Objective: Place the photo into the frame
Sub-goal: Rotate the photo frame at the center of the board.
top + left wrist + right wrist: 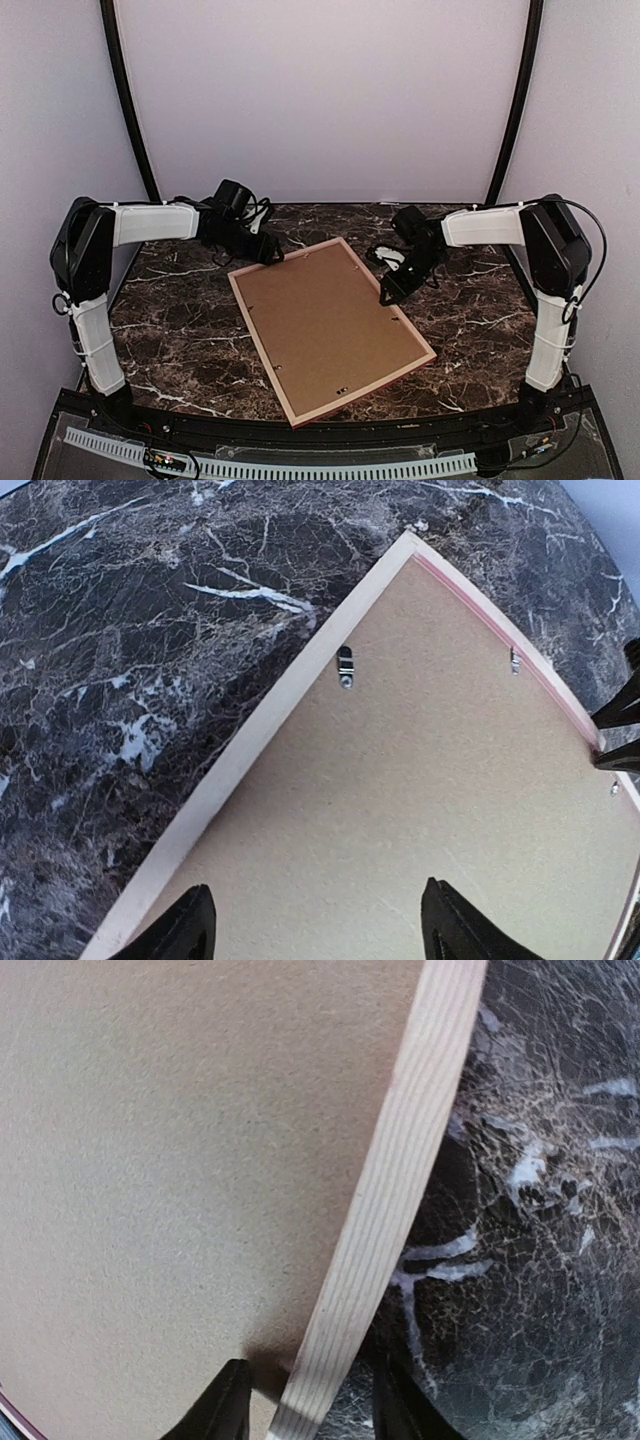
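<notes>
1. Seeing frame (332, 400) face down on counter (180, 340), backing board (325, 320) seated inside.
2. No sight of photo; probably underneath.
3. Reading left fingers (190, 930) as wide open, right fingers (225, 1405) as parted astride frame, gripping nothing.
4. Looks nearly done.

Robot test cell of a laboratory kind. The left arm (150, 222) at 9 o'clock and the right arm (485, 227) at 3 o'clock are mounted on a dark marble-patterned bench (180, 340). Plain pale walls (320, 100) enclose it at 12 o'clock, edged by curved black poles (128, 110). A slotted white cable duct (300, 468) runs along 6 o'clock.
</notes>
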{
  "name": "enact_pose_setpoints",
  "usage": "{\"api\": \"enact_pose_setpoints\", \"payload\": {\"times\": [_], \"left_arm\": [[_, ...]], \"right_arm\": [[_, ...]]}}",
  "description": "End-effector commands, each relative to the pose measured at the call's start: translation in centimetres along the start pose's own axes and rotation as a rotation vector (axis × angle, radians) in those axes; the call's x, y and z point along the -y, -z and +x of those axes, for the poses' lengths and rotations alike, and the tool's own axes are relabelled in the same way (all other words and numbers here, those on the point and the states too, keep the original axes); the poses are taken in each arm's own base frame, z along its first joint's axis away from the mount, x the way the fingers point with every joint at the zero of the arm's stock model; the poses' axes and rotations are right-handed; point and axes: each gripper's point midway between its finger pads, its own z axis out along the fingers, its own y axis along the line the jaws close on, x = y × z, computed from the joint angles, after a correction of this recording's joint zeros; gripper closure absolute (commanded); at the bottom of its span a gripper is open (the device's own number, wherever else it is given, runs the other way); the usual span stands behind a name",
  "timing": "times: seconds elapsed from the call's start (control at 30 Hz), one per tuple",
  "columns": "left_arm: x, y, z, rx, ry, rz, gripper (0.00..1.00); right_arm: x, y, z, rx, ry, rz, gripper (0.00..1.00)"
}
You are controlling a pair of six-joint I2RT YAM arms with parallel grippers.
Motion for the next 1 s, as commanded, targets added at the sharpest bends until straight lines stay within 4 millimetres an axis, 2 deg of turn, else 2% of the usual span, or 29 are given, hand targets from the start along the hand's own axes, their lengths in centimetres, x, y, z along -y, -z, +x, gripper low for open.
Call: {"api": "enact_pose_setpoints", "payload": {"times": [0.0, 0.03, 0.07, 0.27, 0.53, 0.83, 0.97], "left_arm": [[-1.4, -1.3, 0.1, -0.058, -0.117, -0.040, 0.27], [-1.6, -1.5, -0.5, -0.052, -0.129, -0.049, 0.27], [-2.1, -2.2, 0.0, -0.074, -0.147, -0.057, 0.27], [-4.1, -4.5, -1.1, -0.099, -0.205, -0.111, 0.28], [-5.2, -6.8, -1.3, -0.115, -0.216, -0.111, 0.33], [-5.8, -8.0, -0.5, -0.139, -0.192, -0.100, 0.59], [-6.6, -7.8, -0.1, -0.153, -0.150, -0.110, 0.70]], "right_arm": [[0.0, 0.9, -1.0, 0.019, 0.027, 0.020, 0.54], [0.1, 1.1, -1.2, 0.029, 0.023, 0.026, 0.53], [0.1, 1.4, -1.4, 0.039, 0.019, 0.030, 0.52], [-0.1, 1.6, -1.0, 0.050, -0.010, 0.025, 0.51], [-0.2, 1.3, 0.3, 0.030, -0.040, 0.020, 0.51], [-0.4, 2.1, -0.1, 0.066, -0.071, 0.022, 0.49], [0.6, 2.7, -0.5, 0.082, -0.118, 0.056, 0.48]]}}
